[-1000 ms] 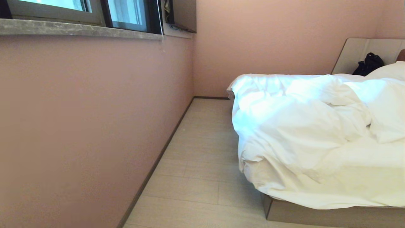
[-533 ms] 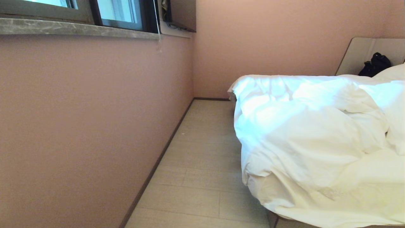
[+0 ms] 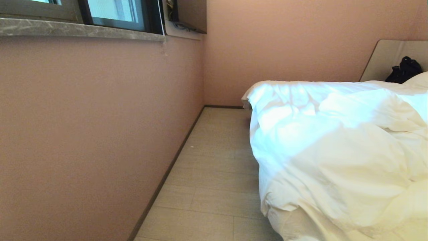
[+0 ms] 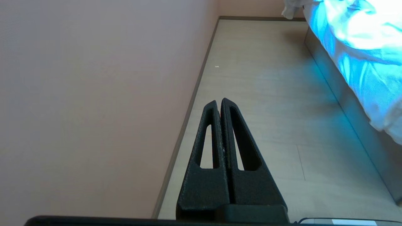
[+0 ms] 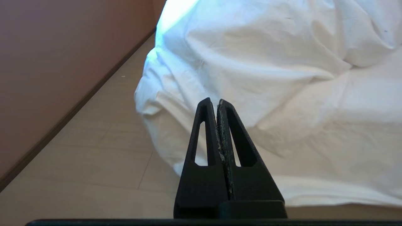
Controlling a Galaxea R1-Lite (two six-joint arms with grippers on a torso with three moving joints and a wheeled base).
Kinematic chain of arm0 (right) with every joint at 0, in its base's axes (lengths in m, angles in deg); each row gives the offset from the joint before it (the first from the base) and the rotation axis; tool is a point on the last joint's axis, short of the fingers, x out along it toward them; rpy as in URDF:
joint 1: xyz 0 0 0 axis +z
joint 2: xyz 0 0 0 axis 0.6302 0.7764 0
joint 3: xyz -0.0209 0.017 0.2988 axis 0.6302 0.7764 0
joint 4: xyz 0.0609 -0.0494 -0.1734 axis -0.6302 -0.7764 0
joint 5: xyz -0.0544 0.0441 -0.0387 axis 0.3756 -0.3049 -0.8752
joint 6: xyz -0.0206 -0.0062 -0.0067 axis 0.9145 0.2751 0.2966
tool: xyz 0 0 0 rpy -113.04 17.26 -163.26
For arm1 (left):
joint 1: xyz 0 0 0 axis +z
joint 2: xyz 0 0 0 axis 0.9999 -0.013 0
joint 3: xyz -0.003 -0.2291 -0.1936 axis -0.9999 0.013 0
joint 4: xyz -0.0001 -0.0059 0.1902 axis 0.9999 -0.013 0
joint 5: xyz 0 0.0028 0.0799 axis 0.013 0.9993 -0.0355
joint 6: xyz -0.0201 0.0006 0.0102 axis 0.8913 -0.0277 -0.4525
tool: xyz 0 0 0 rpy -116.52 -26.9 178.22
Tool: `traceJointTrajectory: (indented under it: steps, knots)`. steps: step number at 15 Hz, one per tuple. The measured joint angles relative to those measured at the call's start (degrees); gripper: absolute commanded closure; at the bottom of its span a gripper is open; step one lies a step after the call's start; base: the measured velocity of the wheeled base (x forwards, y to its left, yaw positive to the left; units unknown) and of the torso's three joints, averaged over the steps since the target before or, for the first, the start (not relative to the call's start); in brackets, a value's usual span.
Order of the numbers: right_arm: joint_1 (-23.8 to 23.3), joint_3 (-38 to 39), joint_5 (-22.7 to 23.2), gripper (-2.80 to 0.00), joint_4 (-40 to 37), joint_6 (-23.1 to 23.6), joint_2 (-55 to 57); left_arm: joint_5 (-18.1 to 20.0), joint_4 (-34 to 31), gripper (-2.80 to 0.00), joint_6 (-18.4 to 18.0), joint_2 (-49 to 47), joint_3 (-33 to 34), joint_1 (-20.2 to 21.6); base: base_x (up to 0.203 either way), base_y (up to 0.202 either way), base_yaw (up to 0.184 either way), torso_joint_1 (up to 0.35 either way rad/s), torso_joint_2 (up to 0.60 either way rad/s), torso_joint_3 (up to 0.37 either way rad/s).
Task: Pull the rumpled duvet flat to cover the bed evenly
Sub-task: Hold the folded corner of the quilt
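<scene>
Nearest, the left gripper (image 4: 220,102) hangs over the pale plank floor (image 3: 214,174) beside the pink wall (image 3: 83,134), its fingers pressed together and holding nothing. The right gripper (image 5: 213,102), likewise pressed together and empty, faces the duvet (image 3: 334,150), which lies rumpled on the bed (image 4: 351,106), filling the right of the head view. Farther, upper right, a black bag (image 3: 404,69) leans against the beige headboard (image 3: 384,57); upper left, a window (image 3: 113,13).
</scene>
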Motion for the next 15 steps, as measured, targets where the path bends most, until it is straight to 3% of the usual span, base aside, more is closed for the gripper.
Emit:
traceJointTrajectory:
  steps: [2, 10, 15]
  knots:
    - [0.00, 0.00, 0.04, 0.00, -0.02, -0.07, 0.00, -0.02, 0.07, 0.00, 0.03, 0.00, 0.02, 0.02, 0.131, 0.000, -0.002, 0.007, 0.00, 0.001]
    - [-0.05, 0.00, 0.00, 0.00, -0.03, -0.07, -0.02, 0.00, 0.16, 0.00, -0.09, 0.00, 0.02, 0.00, 0.000, 0.000, 0.000, 0.000, 0.00, 0.000]
    - [0.01, 0.00, 0.00, 0.00, -0.03, 0.11, -0.02, 0.00, 0.18, 0.00, -0.05, 0.00, 0.02, 0.03, 0.002, -0.160, 0.003, -0.001, 0.00, 0.002]
